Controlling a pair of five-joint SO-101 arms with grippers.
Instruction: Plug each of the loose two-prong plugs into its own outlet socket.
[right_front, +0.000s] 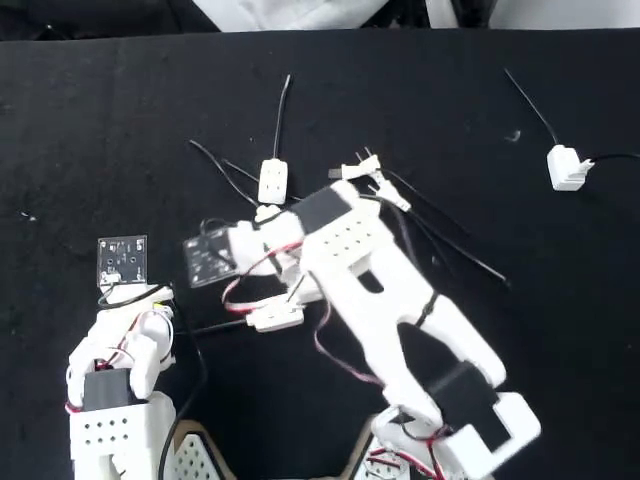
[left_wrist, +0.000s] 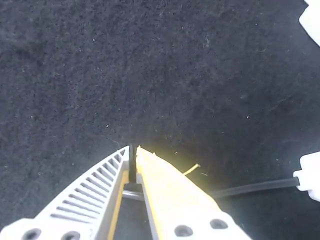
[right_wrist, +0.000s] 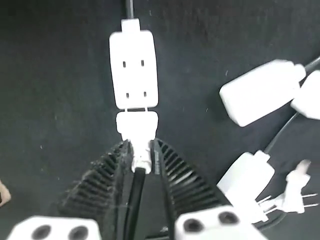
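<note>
Counter (right_front: 90, 120): matte black cloth, flecked with lint.

Right claw (right_wrist: 137, 145): ribbed black fingers clenched on a small white two-prong plug (right_wrist: 137, 125), gripped at its cable end. The plug's front face sits just off the short end of the outlet socket (right_wrist: 133, 65), a glossy white rectangular block with two pairs of slots on its top face. The prongs show in the gap, so they are not fully seated. From above, the right claw (right_front: 265, 222) sits mid-counter, just above and to the right of the outlet socket (right_front: 272, 182).

Left claw (left_wrist: 134, 150): one ribbed white finger and one smooth yellow one, pinched onto a thin black cable (left_wrist: 250, 188). The cable runs to a white piece cut off at the frame edge.

Loose nearby:
- A blocky white plug (right_wrist: 257, 92) and a pronged plug (right_wrist: 247, 177) with bare metal pins lie beside the right claw.
- A white adapter (right_front: 567, 167) lies well apart, at the far right.
</note>
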